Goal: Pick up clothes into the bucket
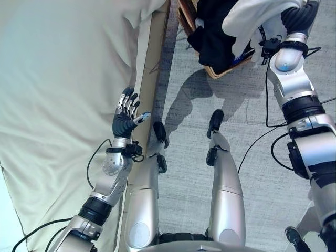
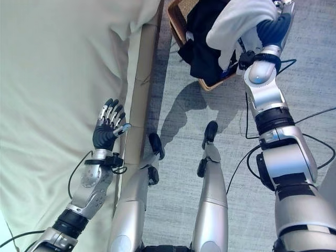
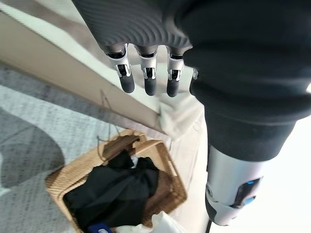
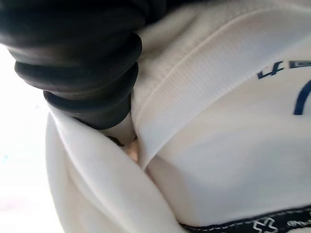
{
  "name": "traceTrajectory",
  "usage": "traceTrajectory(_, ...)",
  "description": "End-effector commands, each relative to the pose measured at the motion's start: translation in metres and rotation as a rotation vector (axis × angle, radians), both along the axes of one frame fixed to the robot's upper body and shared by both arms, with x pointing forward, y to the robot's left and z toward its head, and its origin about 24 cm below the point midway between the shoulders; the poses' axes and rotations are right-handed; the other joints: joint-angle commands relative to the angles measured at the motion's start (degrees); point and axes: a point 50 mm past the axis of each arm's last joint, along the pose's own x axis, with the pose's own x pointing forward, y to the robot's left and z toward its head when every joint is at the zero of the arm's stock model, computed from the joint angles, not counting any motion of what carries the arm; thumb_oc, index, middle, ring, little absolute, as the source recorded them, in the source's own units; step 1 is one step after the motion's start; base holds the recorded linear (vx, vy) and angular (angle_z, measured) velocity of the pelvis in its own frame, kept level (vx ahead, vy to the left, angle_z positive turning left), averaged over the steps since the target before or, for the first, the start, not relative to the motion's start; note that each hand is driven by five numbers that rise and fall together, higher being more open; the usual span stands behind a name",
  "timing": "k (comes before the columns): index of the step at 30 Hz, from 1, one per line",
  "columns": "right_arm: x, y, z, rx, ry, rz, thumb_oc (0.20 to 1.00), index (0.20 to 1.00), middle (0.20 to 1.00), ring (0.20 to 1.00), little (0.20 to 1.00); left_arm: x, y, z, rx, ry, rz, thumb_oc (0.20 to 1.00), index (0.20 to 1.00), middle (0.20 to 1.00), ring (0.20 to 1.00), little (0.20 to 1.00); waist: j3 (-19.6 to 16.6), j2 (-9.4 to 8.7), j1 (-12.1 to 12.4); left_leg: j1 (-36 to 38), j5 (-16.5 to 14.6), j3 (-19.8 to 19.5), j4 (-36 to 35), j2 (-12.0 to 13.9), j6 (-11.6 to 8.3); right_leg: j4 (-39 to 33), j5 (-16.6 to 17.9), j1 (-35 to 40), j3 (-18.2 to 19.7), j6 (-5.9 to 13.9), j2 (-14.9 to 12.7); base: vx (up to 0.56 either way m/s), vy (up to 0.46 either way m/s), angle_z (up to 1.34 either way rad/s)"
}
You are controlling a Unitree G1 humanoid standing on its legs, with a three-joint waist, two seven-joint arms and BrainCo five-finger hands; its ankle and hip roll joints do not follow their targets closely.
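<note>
Your right hand [image 2: 275,23] is raised over the wicker basket [image 1: 220,71], which stands on the grey carpet [image 1: 194,110] just beside the bed's wooden side rail [image 1: 149,79]. A white garment [image 1: 252,18] is draped over that hand and hangs down onto the near rim of the basket; in the right wrist view the white cloth, with dark blue print and a dark trim band, wraps round the ribbed wrist cover and hides the fingers, which are curled on the cloth. A black garment [image 1: 212,37] already lies bunched inside the basket, spilling a little over its edge toward the bed; the left wrist view shows it filling most of the basket's inside, with a corner of white cloth at the rim. Your left hand [image 1: 126,113] hovers above the edge of the bed, over the pale cream sheet [image 1: 63,105], near the side rail. Its fingers [image 3: 148,80] are straight and relaxed, thumb set apart, holding nothing and touching nothing. The sheet is lightly wrinkled and hangs over the rail at the far end.
</note>
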Motion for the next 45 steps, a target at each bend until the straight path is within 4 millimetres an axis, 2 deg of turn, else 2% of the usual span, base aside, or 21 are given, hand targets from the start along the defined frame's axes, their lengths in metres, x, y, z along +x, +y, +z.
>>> traceTrajectory(1, -0.014, 0.001, 0.051, -0.142, -0.132, -0.057, 0.200, 0.200, 0.200, 0.200, 0.200, -0.019, -0.007, 0.020, -0.008, -0.139, -0.029, 1.000, 1.000, 1.000, 1.000, 1.000, -1.3, 4.00, -0.6, -1.5, -3.4, -4.8, 4.8, 5.2, -5.79, 5.4, -3.1, -0.1, 2.5, 6.64, -4.2, 0.00, 0.000, 0.00)
traceTrajectory(6, -0.006, -0.004, 0.046, -0.196, -0.040, -0.111, 0.200, 0.200, 0.200, 0.200, 0.200, -0.022, -0.011, 0.024, -0.020, -0.157, -0.049, 1.000, 1.000, 1.000, 1.000, 1.000, -1.3, 4.62, -0.2, -3.5, -3.8, -5.2, 6.2, 5.0, -5.50, 8.0, -4.0, -2.7, 2.9, 6.39, -4.4, 0.00, -0.004, 0.02)
traceTrajectory(8, 0.001, -0.008, 0.038, -0.243, 0.050, -0.151, 0.200, 0.200, 0.200, 0.200, 0.200, -0.023, -0.014, 0.028, -0.015, -0.171, -0.069, 1.000, 1.000, 1.000, 1.000, 1.000, -1.3, 5.04, 0.1, -4.1, -4.1, -5.3, 6.9, 4.7, -5.17, 9.2, -4.4, -3.5, 3.1, 6.18, -4.6, -0.01, -0.002, 0.07)
traceTrajectory(13, 0.004, -0.012, 0.038, -0.281, 0.114, -0.197, 0.200, 0.200, 0.200, 0.200, 0.200, -0.024, -0.019, 0.032, -0.023, -0.190, -0.103, 1.000, 1.000, 1.000, 1.000, 1.000, -1.3, 5.84, 0.8, -4.8, -4.3, -5.9, 7.5, 4.2, -4.76, 10.3, -4.8, -4.4, 3.2, 6.15, -4.9, 0.00, 0.005, 0.06)
traceTrajectory(24, 0.003, -0.014, 0.053, -0.462, 0.175, -0.309, 0.200, 0.200, 0.200, 0.200, 0.200, -0.026, -0.022, 0.039, -0.009, -0.223, -0.129, 1.000, 1.000, 1.000, 1.000, 1.000, -1.3, 6.47, 2.0, -4.3, -3.2, -6.5, 5.4, 3.0, -4.39, 10.6, -4.9, -4.9, 3.0, 6.35, -5.6, 0.00, 0.002, 0.04)
traceTrajectory(33, -0.006, -0.012, 0.079, -0.629, 0.159, -0.439, 0.200, 0.200, 0.200, 0.200, 0.200, -0.029, -0.023, 0.043, -0.005, -0.244, -0.142, 1.000, 1.000, 1.000, 1.000, 1.000, -1.3, 6.42, 2.7, -4.4, -1.5, -7.2, 2.4, 2.2, -4.55, 9.7, -4.4, -5.3, 2.5, 6.73, -5.9, 0.00, 0.005, 0.03)
traceTrajectory(45, -0.009, -0.015, 0.087, -0.686, 0.168, -0.513, 0.200, 0.200, 0.200, 0.200, 0.200, -0.029, -0.022, 0.049, -0.010, -0.267, -0.126, 1.000, 1.000, 1.000, 1.000, 1.000, -1.3, 6.27, 2.8, -6.8, -0.3, -8.2, 0.1, 1.5, -4.81, 10.3, -4.8, -8.3, 2.7, 6.83, -6.3, 0.02, 0.004, 0.06)
